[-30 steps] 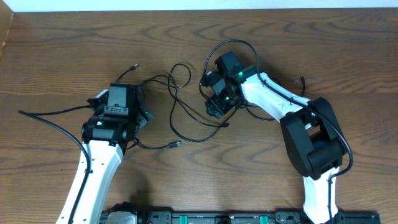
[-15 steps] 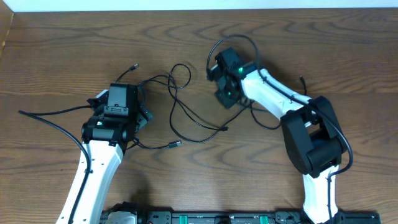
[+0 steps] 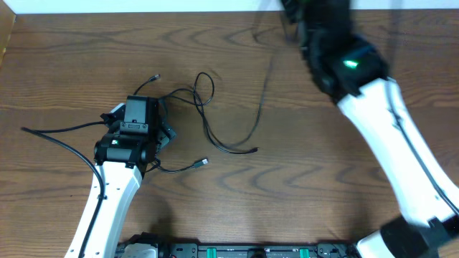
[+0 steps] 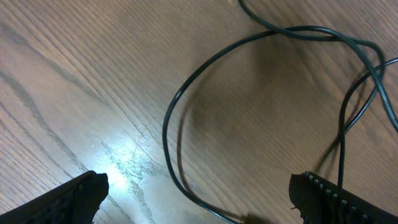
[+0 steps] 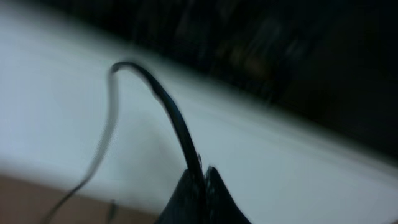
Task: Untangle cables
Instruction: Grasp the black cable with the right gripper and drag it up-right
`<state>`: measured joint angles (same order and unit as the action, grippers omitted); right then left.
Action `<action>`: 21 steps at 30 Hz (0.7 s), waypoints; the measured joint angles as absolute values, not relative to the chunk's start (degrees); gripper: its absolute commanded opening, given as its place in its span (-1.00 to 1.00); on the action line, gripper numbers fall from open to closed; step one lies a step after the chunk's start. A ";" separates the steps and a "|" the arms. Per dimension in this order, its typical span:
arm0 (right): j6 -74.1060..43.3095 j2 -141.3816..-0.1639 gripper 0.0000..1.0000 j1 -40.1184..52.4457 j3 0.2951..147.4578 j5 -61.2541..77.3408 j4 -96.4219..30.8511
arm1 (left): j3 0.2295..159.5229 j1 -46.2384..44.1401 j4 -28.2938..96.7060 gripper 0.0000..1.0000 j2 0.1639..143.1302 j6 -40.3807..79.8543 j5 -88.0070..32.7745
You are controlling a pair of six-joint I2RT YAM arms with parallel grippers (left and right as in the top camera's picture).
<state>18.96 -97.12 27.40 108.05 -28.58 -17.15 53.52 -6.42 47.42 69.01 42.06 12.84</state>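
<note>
Thin black cables (image 3: 208,129) lie on the wooden table, with a loop (image 3: 204,86) near the middle and small plugs (image 3: 204,163) at their ends. My left gripper (image 3: 140,123) hovers low over the left part of the tangle. In the left wrist view it (image 4: 199,199) stands open, with a cable loop (image 4: 171,118) on the wood between its fingers (image 4: 81,193), untouched. My right arm (image 3: 358,79) is raised high and blurred, reaching toward the table's far edge. Its gripper (image 5: 202,177) is shut on a black cable (image 5: 168,106), which hangs as a blurred strand (image 3: 264,93) down to the table.
A thicker black arm wire (image 3: 64,140) runs left from my left arm. A white wall (image 3: 143,6) borders the table's far edge. Bare wood (image 3: 301,165) lies between the arms.
My right gripper closed on a cable and swung up and away toward the table's far edge, lifting that cable out of the tangle. The left arm has not moved.
</note>
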 measured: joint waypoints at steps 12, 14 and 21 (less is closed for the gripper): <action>23.73 -91.88 -0.98 20.29 108.12 -32.03 -9.80 | 53.52 -6.42 47.42 0.96 69.01 41.95 12.84; 25.10 -91.88 -0.98 18.85 108.09 -33.26 -9.87 | 53.52 -6.42 47.42 0.96 69.01 41.95 12.84; 27.11 -91.88 -0.98 13.72 107.94 -37.85 -16.71 | 53.52 -6.42 47.40 0.96 69.01 41.95 12.84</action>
